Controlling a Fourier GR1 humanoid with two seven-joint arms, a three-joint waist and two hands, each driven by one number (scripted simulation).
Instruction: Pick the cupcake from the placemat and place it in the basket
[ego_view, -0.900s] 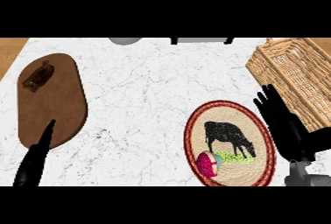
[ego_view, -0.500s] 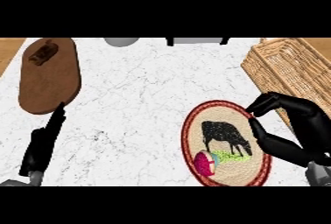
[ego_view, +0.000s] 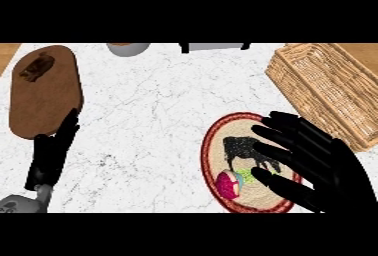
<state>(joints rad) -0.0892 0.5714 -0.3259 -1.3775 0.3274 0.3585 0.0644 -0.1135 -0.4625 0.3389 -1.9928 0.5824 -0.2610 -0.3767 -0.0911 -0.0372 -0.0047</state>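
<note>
The cupcake (ego_view: 230, 184) sits at the placemat's (ego_view: 221, 131) 7 o'clock rim. The right hand (ego_view: 314, 160) hovers spread, holding nothing, fingers pointing to 10 o'clock. The basket (ego_view: 325, 85) lies at 1 o'clock; bare counter (ego_view: 155, 110) stretches leftward.

Right robot hand (ego_view: 317, 160) spread above placemat (ego_view: 215, 150), beside cupcake (ego_view: 232, 183).

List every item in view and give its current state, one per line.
cupcake: on the placemat's lower edge, not held
placemat: flat on the counter, partly covered by the right hand
right hand: open, fingers spread over the placemat, beside the cupcake
left hand: open, fingers straight, by the wooden board
basket: on the counter at the right, no cupcake in it
wooden board: flat, a small brown item on it
</note>
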